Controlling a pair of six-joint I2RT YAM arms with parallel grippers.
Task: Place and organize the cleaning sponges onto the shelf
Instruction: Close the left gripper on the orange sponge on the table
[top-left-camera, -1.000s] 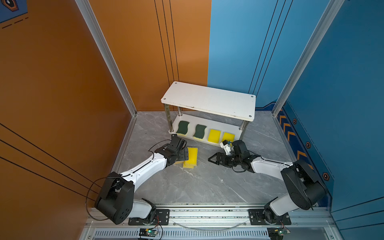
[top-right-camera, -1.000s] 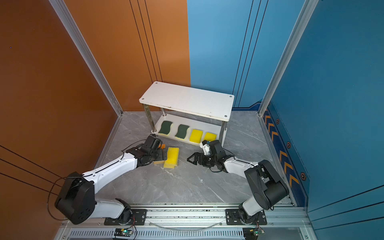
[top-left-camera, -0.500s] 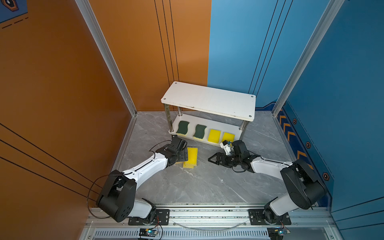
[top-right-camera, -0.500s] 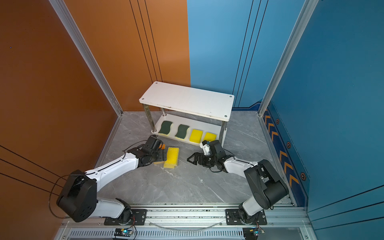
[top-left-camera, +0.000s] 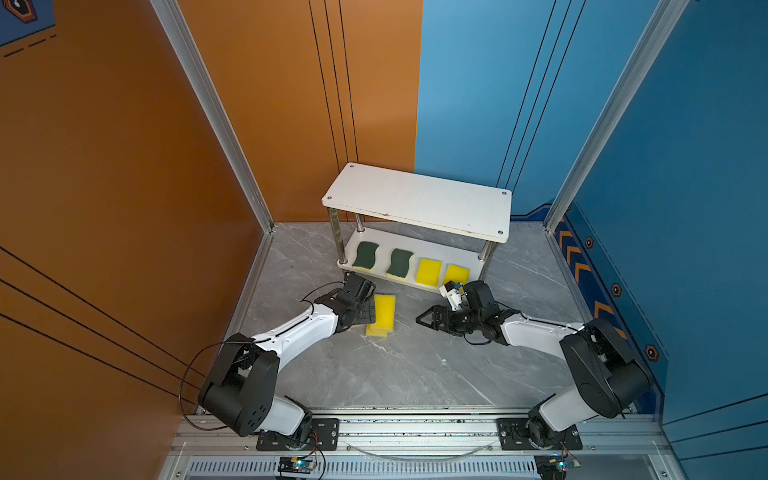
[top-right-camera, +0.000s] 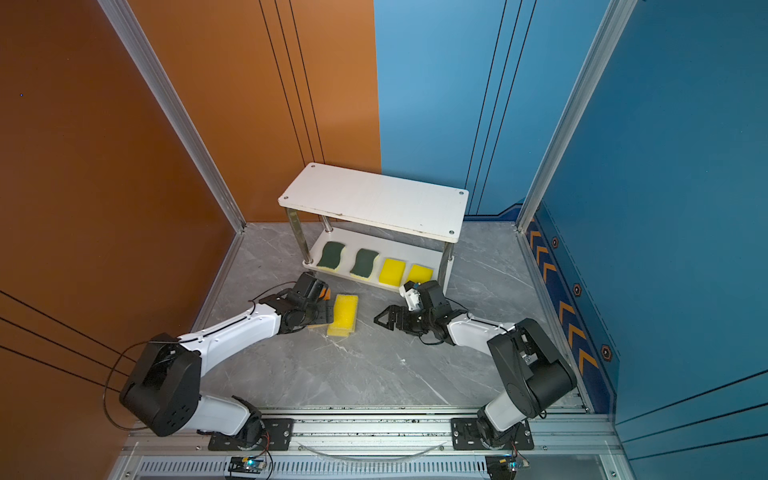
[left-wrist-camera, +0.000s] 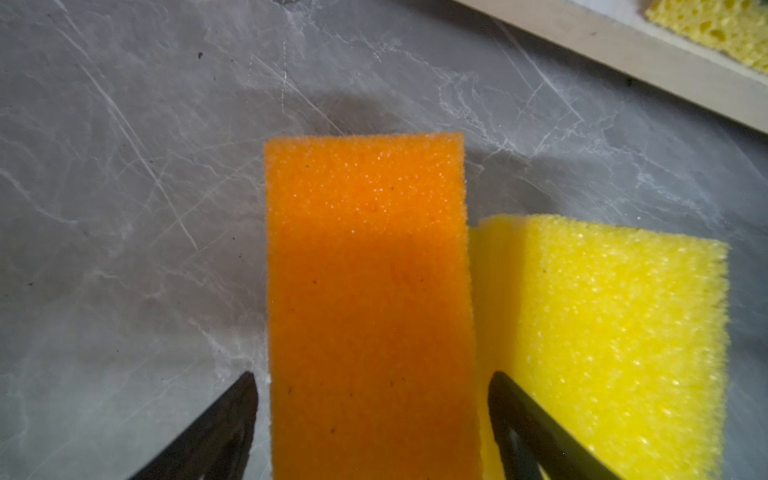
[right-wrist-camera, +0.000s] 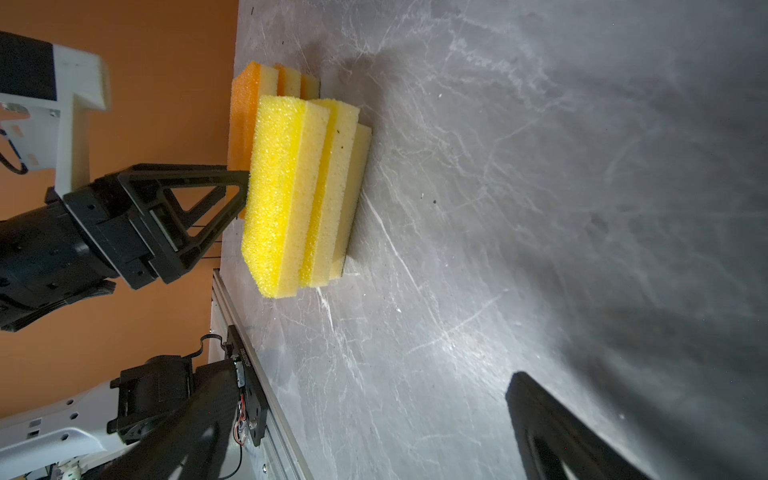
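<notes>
The white two-tier shelf (top-left-camera: 415, 199) stands at the back; its lower board (top-right-camera: 415, 253) holds two green scouring sponges (top-left-camera: 365, 254) (top-left-camera: 400, 262) and two yellow sponges (top-left-camera: 429, 272) (top-left-camera: 456, 274). A stack of yellow sponges (top-left-camera: 384, 311) (right-wrist-camera: 299, 187) lies on the floor, with a stack of orange-topped sponges (right-wrist-camera: 241, 120) right beside it. My left gripper (top-left-camera: 368, 311) (left-wrist-camera: 372, 374) is open and straddles the top orange sponge (left-wrist-camera: 365, 270), a narrow gap at each finger. One finger sits between the orange and yellow stacks. My right gripper (top-left-camera: 422, 319) (right-wrist-camera: 365, 382) is open and empty, just right of the yellow stack.
The grey marble floor (top-left-camera: 395, 365) is enclosed by orange walls on the left and blue walls on the right. An aluminium rail (top-left-camera: 415, 428) with both arm bases runs along the front. The shelf's chrome legs (top-left-camera: 336, 239) stand close behind the left gripper.
The left gripper's jaws have narrowed around the orange sponge. Both arms have stayed about where they were, and the right gripper is unchanged.
</notes>
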